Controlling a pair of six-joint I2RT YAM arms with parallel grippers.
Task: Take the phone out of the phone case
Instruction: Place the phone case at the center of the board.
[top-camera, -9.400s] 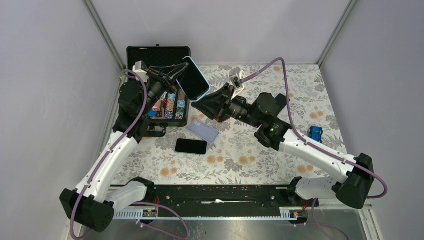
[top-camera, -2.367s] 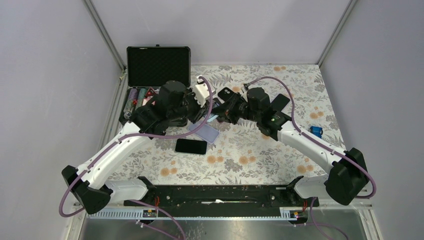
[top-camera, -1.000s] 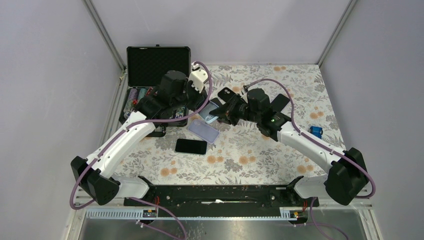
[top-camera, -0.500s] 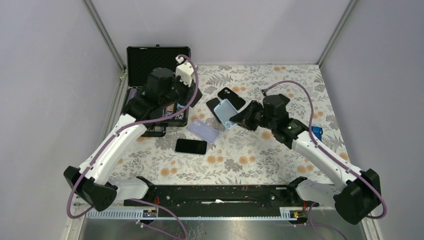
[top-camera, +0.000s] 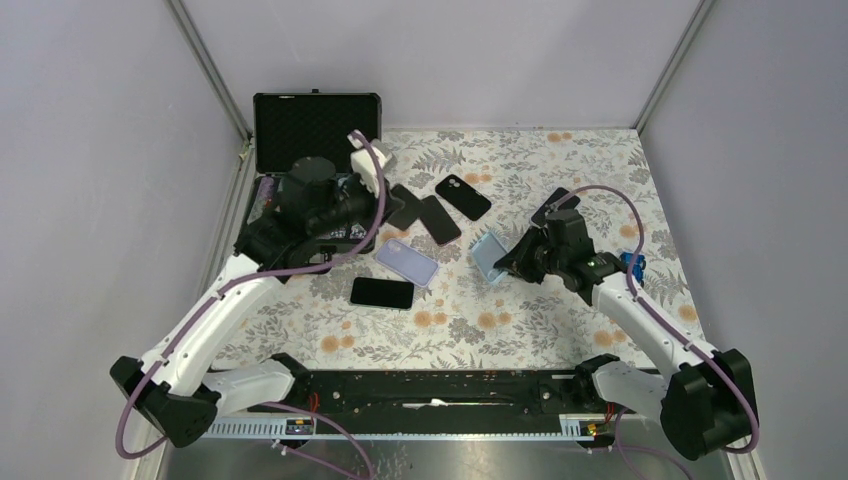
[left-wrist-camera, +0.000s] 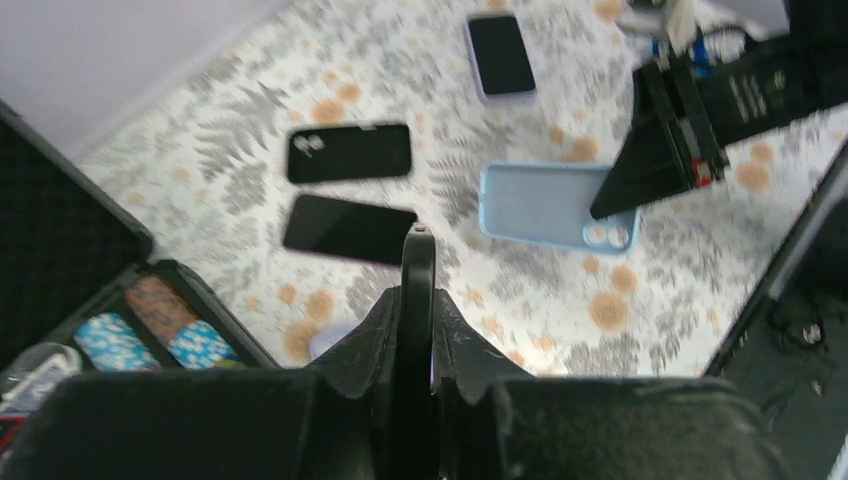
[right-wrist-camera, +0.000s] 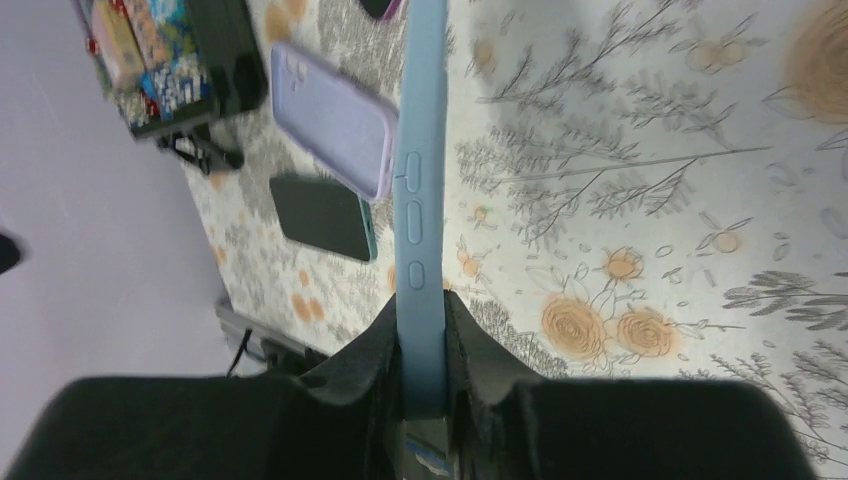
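Pale-blue phone case (left-wrist-camera: 540, 205) empty, pinched edge-on by right gripper (right-wrist-camera: 423, 325), just 3 o'clock of table centre | left gripper (left-wrist-camera: 418, 305) clamps dark phone (left-wrist-camera: 418, 262) edge-on at 10 o'clock | held well apart: extraction looks done, set-down likely next.

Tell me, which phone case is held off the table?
The light blue case, gripped by its edge in the right pincer. The lilac case near the middle lies flat on the table.

White arms (top-camera: 215, 320), black joints (top-camera: 303, 188), purple cables (top-camera: 598, 188)
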